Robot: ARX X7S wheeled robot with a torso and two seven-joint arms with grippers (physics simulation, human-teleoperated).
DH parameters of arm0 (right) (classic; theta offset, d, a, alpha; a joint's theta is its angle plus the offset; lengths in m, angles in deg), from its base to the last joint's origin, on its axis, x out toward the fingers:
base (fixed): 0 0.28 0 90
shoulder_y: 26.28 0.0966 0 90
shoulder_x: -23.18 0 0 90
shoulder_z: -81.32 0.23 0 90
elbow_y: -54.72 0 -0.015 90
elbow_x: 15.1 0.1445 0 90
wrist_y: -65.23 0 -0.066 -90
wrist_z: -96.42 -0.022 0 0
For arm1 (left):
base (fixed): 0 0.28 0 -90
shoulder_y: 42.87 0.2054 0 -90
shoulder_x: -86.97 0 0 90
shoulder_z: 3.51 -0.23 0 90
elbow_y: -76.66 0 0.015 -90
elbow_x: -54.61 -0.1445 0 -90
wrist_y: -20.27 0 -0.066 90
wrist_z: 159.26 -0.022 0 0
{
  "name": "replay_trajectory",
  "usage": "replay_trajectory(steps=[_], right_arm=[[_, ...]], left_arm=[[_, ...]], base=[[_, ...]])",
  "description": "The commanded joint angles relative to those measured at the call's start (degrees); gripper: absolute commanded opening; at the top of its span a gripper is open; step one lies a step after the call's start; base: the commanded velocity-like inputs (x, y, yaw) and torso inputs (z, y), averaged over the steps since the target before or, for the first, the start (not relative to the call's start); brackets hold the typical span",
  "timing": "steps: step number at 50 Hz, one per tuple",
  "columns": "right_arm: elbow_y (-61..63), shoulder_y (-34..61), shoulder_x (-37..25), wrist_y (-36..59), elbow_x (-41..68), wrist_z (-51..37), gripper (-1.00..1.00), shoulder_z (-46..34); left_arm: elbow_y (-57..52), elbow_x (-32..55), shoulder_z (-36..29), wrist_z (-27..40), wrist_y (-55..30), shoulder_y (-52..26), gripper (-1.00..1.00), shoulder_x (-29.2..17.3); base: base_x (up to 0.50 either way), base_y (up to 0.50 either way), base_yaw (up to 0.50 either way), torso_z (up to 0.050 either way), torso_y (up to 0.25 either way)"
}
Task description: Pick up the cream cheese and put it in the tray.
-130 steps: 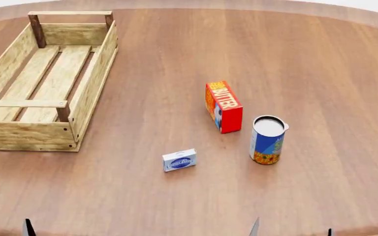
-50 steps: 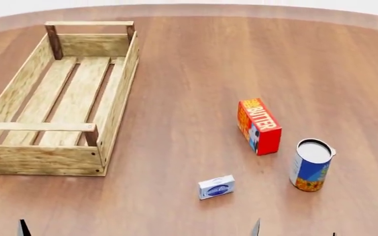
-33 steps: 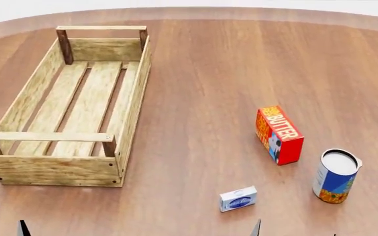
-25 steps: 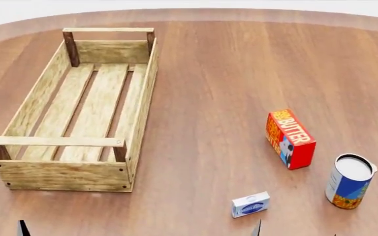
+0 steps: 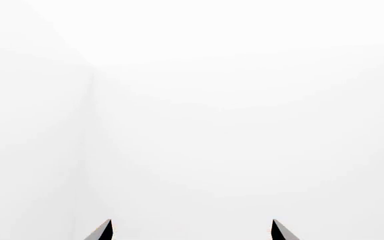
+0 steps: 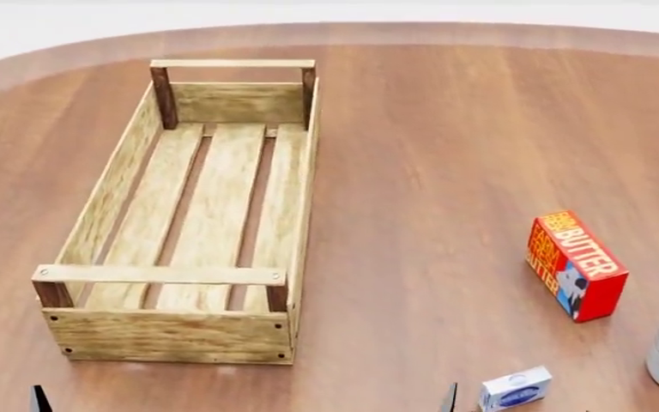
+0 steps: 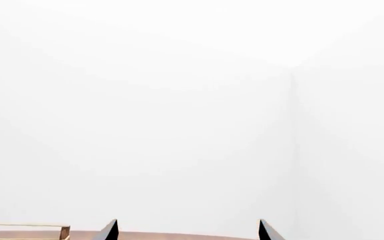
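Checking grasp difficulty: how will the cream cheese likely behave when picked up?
The cream cheese is a small rectangular box, so probably stiff and light. It lies on a broad face, so it is unlikely to roll or tip. Its low profile may leave little to grip.

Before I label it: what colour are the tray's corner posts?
Dark brown against the pale wood of the tray, clearest in the head view.
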Motion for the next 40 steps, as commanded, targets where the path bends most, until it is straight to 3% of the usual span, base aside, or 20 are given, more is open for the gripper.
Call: replay_trajectory(steps=[1,40], right_arm=[[-0.1,0.16,-0.41,0.22,0.0,-0.7,1.0,-0.45],[-0.13,0.55,-1.67,0.83,0.5,-2.35,1.0,-2.01]], left_arm=[[0.22,-0.2,-0.42,0.57,-0.07,-0.21,1.0,-0.31],[0.1,-0.42,-1.66,2.29,-0.18,-0.33,1.0,-1.42]], base=[[0.13,0.27,0.0,0.0,0.0],[0.13,0.27,0.0,0.0,0.0]])
